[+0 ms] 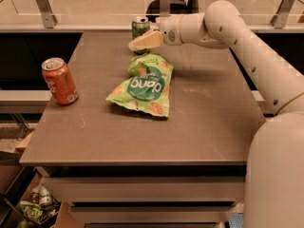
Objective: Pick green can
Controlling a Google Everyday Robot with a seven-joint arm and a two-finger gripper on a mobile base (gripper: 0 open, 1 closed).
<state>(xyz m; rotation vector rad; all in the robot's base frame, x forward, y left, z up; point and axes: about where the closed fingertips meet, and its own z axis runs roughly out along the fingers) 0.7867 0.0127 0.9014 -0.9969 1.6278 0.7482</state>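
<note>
The green can [140, 26] is small and dark green with a silver top. It stands upright at the far edge of the table [204, 127], left of the middle. My gripper [144, 41] reaches in from the right at the end of the white arm [223, 25]. It sits low in front of the can and covers the can's lower part. I cannot tell whether it touches the can.
A flat light green snack bag [142, 85] lies just in front of the can and gripper. An orange-red can [59, 80] stands upright near the table's left edge. A railing with metal posts [43, 6] runs behind the table.
</note>
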